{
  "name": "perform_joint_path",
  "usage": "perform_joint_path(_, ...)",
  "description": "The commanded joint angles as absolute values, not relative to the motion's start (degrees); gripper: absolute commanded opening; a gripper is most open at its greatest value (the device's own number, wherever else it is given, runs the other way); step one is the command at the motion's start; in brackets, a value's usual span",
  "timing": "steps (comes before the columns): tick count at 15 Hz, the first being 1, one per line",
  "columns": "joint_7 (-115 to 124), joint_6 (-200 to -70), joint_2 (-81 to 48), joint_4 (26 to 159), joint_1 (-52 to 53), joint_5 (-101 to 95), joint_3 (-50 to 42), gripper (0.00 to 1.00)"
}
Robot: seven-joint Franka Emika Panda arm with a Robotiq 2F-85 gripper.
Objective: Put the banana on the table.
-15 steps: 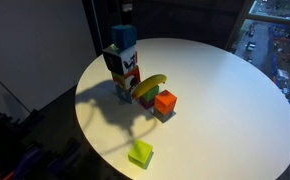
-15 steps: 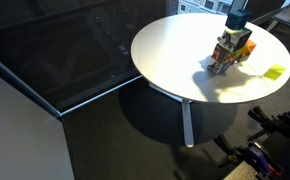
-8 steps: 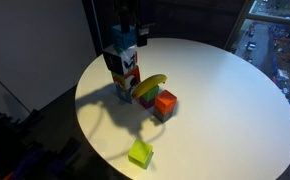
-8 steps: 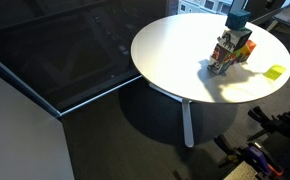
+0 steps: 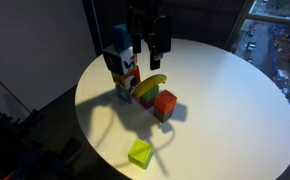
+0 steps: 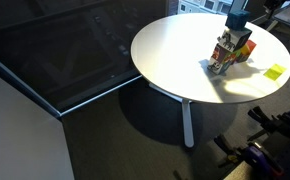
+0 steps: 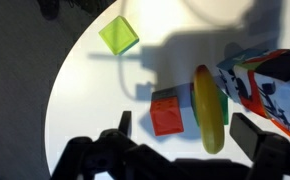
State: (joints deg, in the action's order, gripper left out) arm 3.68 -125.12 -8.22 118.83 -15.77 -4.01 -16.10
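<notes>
Wrist view, claw (image 7: pixel 186 126) spread wide, lowered nearer banana (image 7: pixel 207 108), banana unmoved.

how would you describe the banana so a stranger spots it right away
On the round white table, find the cluster of blocks with a tall colourful stack. The banana lies between that stack and a red cube; it is the only long, curved yellow piece among boxy blocks.

Banana (image 5: pixel 150 85) resting on blocks (image 5: pixel 165 103), hand (image 5: pixel 155 54) above.
</notes>
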Motion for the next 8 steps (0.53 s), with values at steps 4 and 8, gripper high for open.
perform_joint_path(4,-1.6,-125.4,-12.8,115.6,-18.1,-1.3,-16.3,1.0)
perform_joint_path(8,-0.6,-125.4,-12.7,116.7,-17.7,-1.7,-16.3,1.0)
